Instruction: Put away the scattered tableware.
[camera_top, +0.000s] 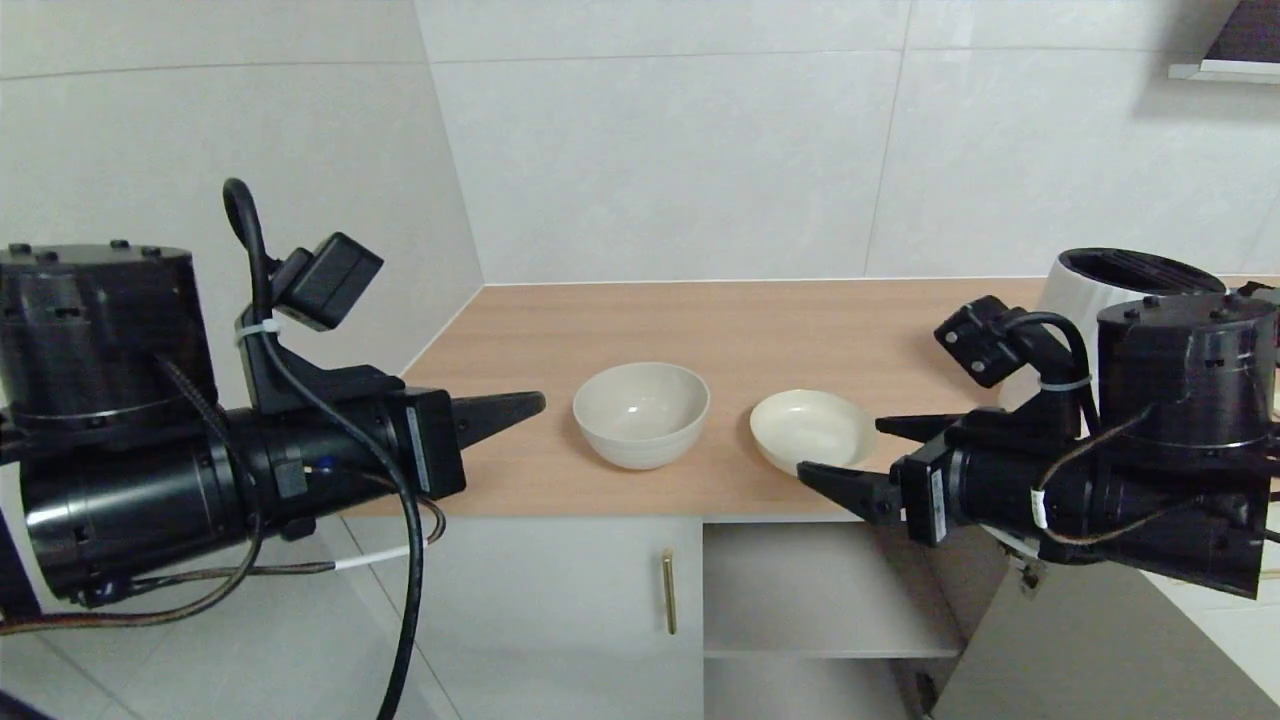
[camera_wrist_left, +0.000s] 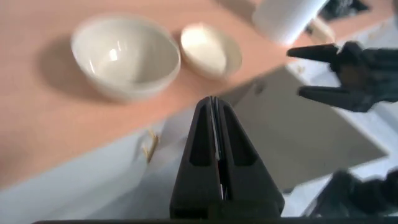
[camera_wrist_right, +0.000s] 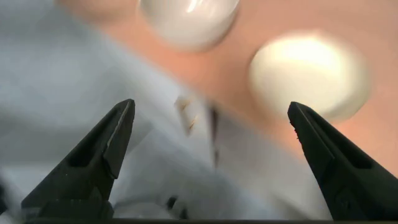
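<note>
Bowl (camera_top: 641, 415), small dish (camera_top: 808, 428): prob. ceramic, rigid, slick, breakable; pinch at rim. L gripper (camera_top: 530, 405) fingers together, empty; R gripper (camera_top: 842, 448) spread wide.

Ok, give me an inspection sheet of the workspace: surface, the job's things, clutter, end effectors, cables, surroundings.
Surface: wooden countertop, with three items on it.
Job's things: deep bowl, upright; shallow dish to its right, with a gap between them. Both are near the front edge.
Clutter: white appliance with a dark top, at the counter's right end.
End effectors: left end effector shut, left of the bowl and holding nothing; right end effector open, close by the dish, contact cannot be told.
Cables: black cable loops over the left arm and hangs down.
Surroundings: white tiled wall; open cabinet shelf below; closed door with gold handle.
</note>
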